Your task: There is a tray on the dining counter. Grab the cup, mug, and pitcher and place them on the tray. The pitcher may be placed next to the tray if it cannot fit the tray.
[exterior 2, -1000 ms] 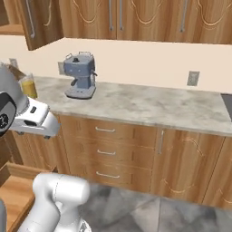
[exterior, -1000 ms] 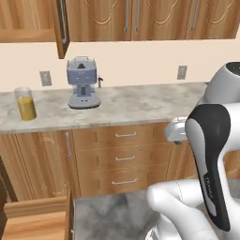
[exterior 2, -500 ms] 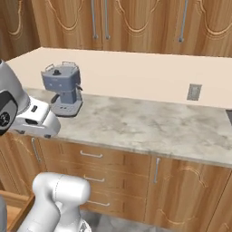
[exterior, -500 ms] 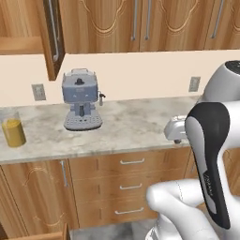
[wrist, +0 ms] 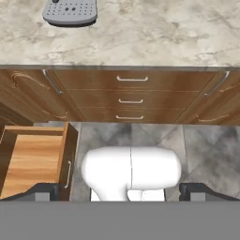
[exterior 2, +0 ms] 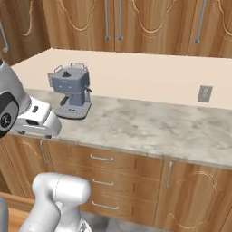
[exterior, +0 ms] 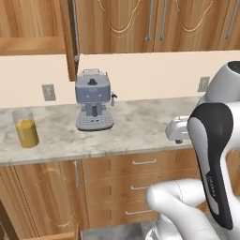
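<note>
Base has moved closer to the counter: pitcher now far left of the empty, spread-jawed gripper, pickup pending

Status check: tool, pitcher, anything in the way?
Tool open, empty. Pitcher upright on wall counter, left of coffee machine. Open drawer juts out at lower left.

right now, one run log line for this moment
gripper: open, empty | pitcher: on wall counter, left of coffee machine | drawer: open

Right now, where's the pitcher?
In the left base view the pitcher stands at the far left of the wall counter, left of the coffee machine and below the wall outlet.
</note>
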